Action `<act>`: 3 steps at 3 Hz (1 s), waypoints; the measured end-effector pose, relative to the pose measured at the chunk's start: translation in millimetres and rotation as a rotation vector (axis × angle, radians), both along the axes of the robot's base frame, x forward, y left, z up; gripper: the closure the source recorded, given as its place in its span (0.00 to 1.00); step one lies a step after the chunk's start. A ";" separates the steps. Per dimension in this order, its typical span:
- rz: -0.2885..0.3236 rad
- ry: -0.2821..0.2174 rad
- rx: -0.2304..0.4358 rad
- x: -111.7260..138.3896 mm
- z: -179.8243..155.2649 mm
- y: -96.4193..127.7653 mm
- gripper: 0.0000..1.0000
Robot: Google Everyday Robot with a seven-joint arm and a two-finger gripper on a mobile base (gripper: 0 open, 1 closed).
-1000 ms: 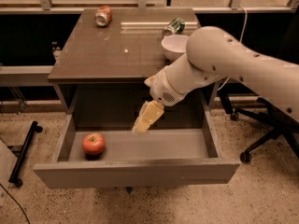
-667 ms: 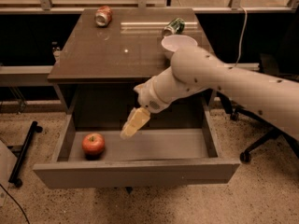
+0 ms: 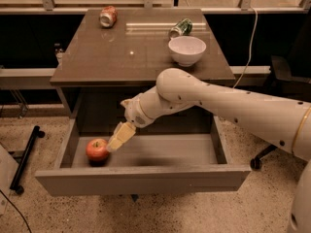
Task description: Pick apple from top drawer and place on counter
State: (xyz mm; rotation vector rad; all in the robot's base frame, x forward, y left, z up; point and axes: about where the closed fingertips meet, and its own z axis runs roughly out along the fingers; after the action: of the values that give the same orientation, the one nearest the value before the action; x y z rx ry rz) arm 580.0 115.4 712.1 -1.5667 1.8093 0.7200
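The red apple [image 3: 97,149] lies in the left part of the open top drawer [image 3: 146,176], on its grey floor. My gripper [image 3: 118,139] reaches down into the drawer from the right on a white arm, and its pale fingertips are right beside the apple's right side. The brown-grey counter [image 3: 116,52] is above the drawer.
On the counter stand a white bowl [image 3: 186,50] at the right, a crushed green can [image 3: 180,27] behind it and a crushed red soda can [image 3: 108,16] at the back left. A black stand [image 3: 26,154] lies on the floor at left, and a chair base [image 3: 262,157] at right.
My arm has swung left and down inside the drawer, bringing the gripper from mid-drawer to right beside the apple. The apple has not moved.
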 end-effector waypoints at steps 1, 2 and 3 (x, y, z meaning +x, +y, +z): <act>0.041 0.030 0.039 -8.5 -18.8 30.1 0.00; 0.081 0.056 0.075 -15.3 -32.3 59.3 0.00; 0.112 0.075 0.099 -16.8 -43.0 80.0 0.00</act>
State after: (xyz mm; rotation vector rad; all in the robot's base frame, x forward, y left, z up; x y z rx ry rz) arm 563.3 195.4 669.1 -1.6048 1.7219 0.9181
